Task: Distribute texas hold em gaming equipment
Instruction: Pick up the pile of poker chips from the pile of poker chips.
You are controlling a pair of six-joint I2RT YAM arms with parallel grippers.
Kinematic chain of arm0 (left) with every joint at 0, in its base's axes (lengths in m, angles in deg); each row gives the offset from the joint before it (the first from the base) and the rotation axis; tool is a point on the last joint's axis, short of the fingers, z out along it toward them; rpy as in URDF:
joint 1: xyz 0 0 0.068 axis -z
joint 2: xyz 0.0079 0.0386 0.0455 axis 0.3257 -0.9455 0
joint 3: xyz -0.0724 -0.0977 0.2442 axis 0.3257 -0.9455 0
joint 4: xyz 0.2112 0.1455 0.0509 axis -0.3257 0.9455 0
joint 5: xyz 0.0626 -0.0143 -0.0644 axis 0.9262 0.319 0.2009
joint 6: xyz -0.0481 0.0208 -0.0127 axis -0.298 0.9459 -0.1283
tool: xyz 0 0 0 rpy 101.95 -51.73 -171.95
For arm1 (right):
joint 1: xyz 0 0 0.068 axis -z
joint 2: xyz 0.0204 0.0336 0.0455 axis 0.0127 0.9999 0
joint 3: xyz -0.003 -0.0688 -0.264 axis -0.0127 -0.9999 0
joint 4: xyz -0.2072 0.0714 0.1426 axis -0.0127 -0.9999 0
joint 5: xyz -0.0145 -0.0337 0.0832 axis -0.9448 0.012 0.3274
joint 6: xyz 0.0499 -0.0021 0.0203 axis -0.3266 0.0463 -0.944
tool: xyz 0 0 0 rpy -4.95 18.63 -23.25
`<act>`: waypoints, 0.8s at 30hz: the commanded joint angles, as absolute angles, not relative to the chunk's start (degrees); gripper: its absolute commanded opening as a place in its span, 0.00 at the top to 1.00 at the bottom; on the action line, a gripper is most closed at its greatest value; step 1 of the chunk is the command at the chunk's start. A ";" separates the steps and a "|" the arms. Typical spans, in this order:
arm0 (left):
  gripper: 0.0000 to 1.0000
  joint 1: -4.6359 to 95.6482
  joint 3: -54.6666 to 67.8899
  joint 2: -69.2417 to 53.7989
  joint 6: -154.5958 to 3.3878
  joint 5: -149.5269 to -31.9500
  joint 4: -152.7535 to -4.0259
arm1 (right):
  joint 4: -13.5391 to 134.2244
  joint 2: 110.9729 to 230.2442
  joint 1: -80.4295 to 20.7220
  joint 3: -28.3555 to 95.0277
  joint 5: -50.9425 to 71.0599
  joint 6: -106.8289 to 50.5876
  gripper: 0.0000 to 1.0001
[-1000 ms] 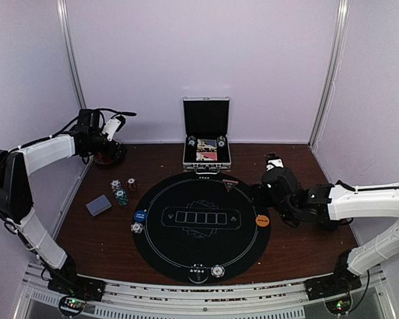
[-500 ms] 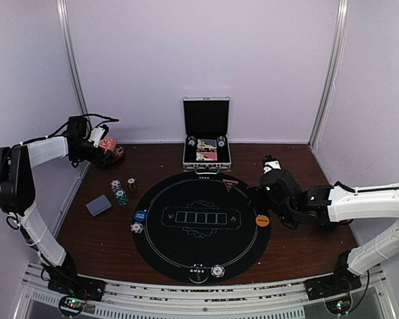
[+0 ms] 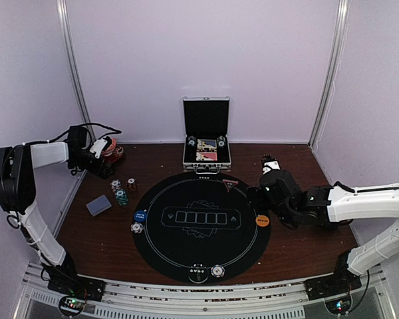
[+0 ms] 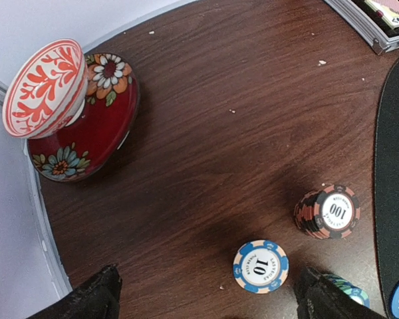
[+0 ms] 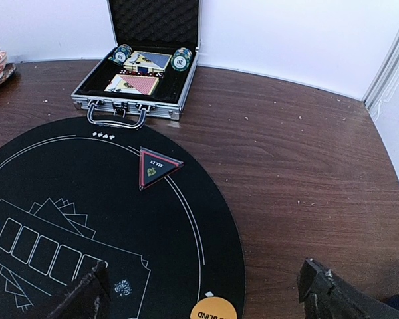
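Note:
Three lots of poker chips lie left of the mat: a blue-and-white chip (image 4: 261, 266), a red-and-black stack (image 4: 327, 211) and a teal chip (image 4: 351, 290). My left gripper (image 4: 209, 302) hangs open over the wood just left of the blue chip, holding nothing; from above it (image 3: 101, 165) sits between the bowl and the chips (image 3: 122, 191). The grey-blue card deck (image 3: 99, 205) lies nearer. A blue button (image 3: 140, 216) and an orange button (image 5: 213, 310) rest on the black mat (image 3: 199, 249). My right gripper (image 5: 206, 299) is open and empty over the mat's right edge.
A red flowered bowl (image 4: 80, 116) stands at the far left corner. The open silver case (image 5: 139, 83) with cards and chips is behind the mat. A triangular marker (image 5: 156, 167) and more chips (image 3: 217, 270) lie on the mat. The side wall is close on the left.
My left gripper has pulled back off the bowl, uncovering it, and come nearer toward the chips. The right arm has barely moved.

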State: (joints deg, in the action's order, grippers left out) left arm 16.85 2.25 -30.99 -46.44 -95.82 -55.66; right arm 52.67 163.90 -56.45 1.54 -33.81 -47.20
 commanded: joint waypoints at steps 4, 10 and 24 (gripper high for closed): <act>0.07 19.05 0.10 -32.37 -42.41 -96.98 -56.10 | 52.95 164.50 -57.30 2.56 -35.02 -46.99 0.00; 0.08 21.15 -0.54 -33.66 -42.05 -93.94 -56.68 | 52.83 164.36 -57.70 2.69 -35.49 -46.97 0.00; 0.15 21.22 -0.34 -37.07 -42.24 -93.62 -57.45 | 52.67 164.37 -58.33 2.81 -36.51 -46.87 0.00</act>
State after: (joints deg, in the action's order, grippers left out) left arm 21.42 -0.19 -36.17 -42.90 -93.18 -55.49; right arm 52.64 164.14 -57.92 1.56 -34.36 -47.13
